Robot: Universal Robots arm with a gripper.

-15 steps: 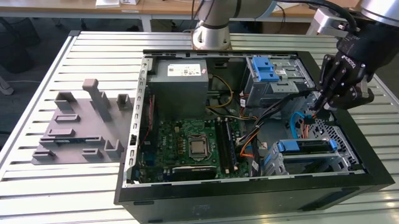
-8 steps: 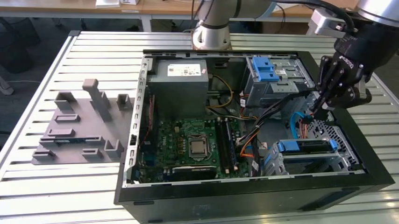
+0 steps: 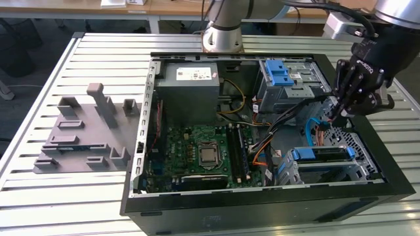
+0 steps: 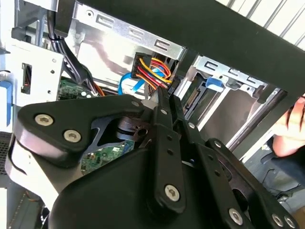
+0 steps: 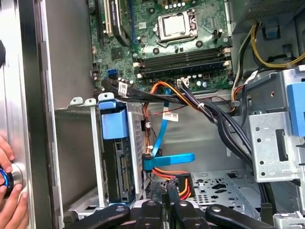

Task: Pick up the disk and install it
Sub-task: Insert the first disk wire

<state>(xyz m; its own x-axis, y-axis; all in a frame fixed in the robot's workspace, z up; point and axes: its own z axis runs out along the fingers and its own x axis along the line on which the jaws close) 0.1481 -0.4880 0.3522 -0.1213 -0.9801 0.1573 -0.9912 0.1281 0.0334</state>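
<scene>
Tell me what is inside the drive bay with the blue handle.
In the drive bay sits the disk, edge-on in its blue carrier. Its label and far end are hidden by the bay walls.

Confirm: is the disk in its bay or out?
In. The disk sits inside the metal drive cage, its blue carrier at the cage's opening.

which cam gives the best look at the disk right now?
First wrist view: the disk sits edge-on in its drive bay, blue carrier clearly visible. The exterior view shows it small, in the bay near the case's corner. The second wrist view shows just a blue tab.
</scene>
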